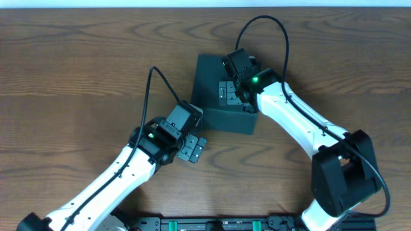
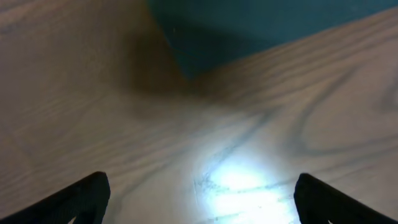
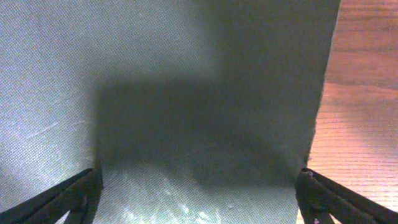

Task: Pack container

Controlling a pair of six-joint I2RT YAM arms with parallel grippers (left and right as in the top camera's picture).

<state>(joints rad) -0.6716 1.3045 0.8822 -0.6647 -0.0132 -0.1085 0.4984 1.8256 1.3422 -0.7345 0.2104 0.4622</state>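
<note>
Your right pincer (image 1: 228, 93), released, hangs directly over the container (image 1: 209, 80); left pincer (image 1: 192, 149), also released, sits at its seven o'clock.

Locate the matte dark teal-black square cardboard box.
Overhead: the box sits centre of the wooden table, under the right gripper; left gripper off its near-left corner.

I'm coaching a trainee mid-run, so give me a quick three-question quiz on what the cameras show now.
1. True or false: the left gripper is over the container.
2. The right gripper is above: (a) the container, (b) a plate, (c) a snack packet.
3. Fill in: both grippers' jaws stand ____.
Key: 1 false, it is over the table; 2 a; 3 open.
</note>
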